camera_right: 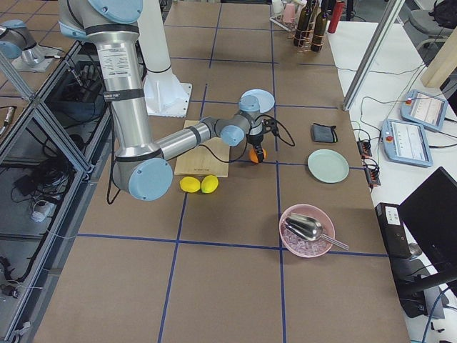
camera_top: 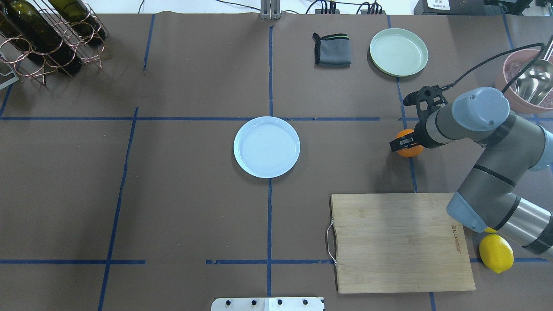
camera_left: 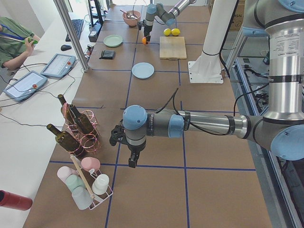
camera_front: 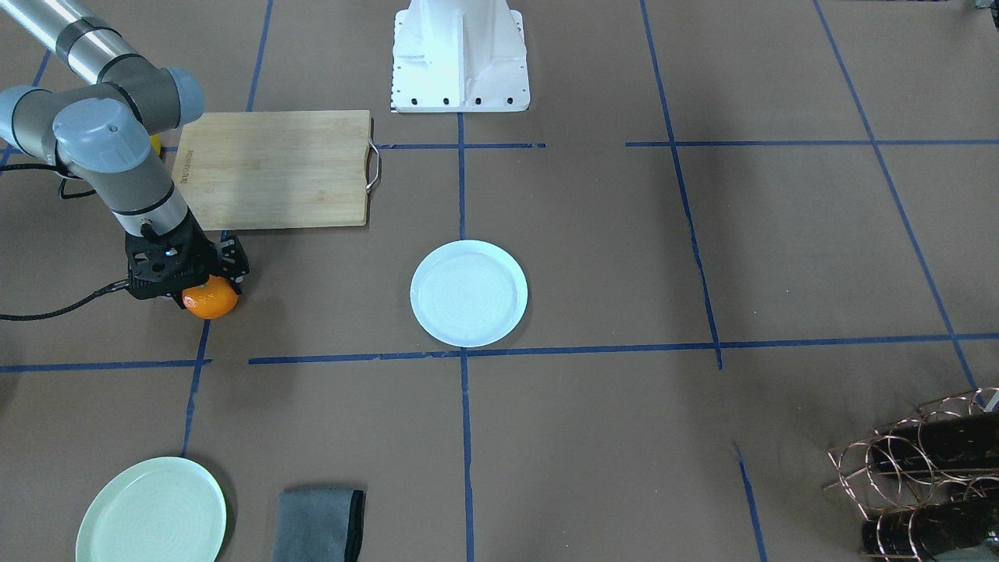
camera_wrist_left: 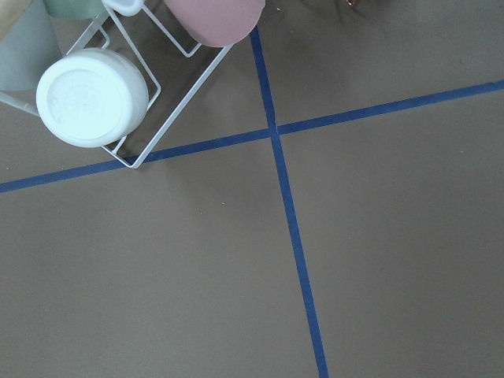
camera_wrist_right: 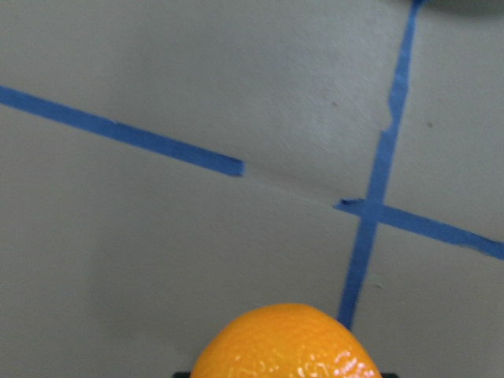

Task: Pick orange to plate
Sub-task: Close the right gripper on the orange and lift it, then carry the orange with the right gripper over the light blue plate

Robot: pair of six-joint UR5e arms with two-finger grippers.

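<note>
The orange point(camera_front: 212, 301) point(camera_top: 411, 150) sits at the table's right side, on a blue tape line. My right gripper point(camera_front: 201, 282) point(camera_top: 405, 144) is down over it, fingers on either side, shut on the fruit. The right wrist view shows the orange point(camera_wrist_right: 287, 345) at the bottom edge, table close below. The bluish-white plate point(camera_front: 468, 293) point(camera_top: 266, 147) lies empty at the table's middle, well apart from the orange. My left gripper point(camera_left: 131, 159) hangs over the table's far left end; it is open.
A wooden cutting board point(camera_top: 397, 242) lies near the robot, in front of the orange, with a lemon point(camera_top: 496, 252) beside it. Mint-green plate point(camera_top: 398, 52), grey cloth point(camera_top: 332, 49) and pink bowl point(camera_top: 514, 93) stand beyond. A wine rack point(camera_top: 43, 39) fills the far left corner.
</note>
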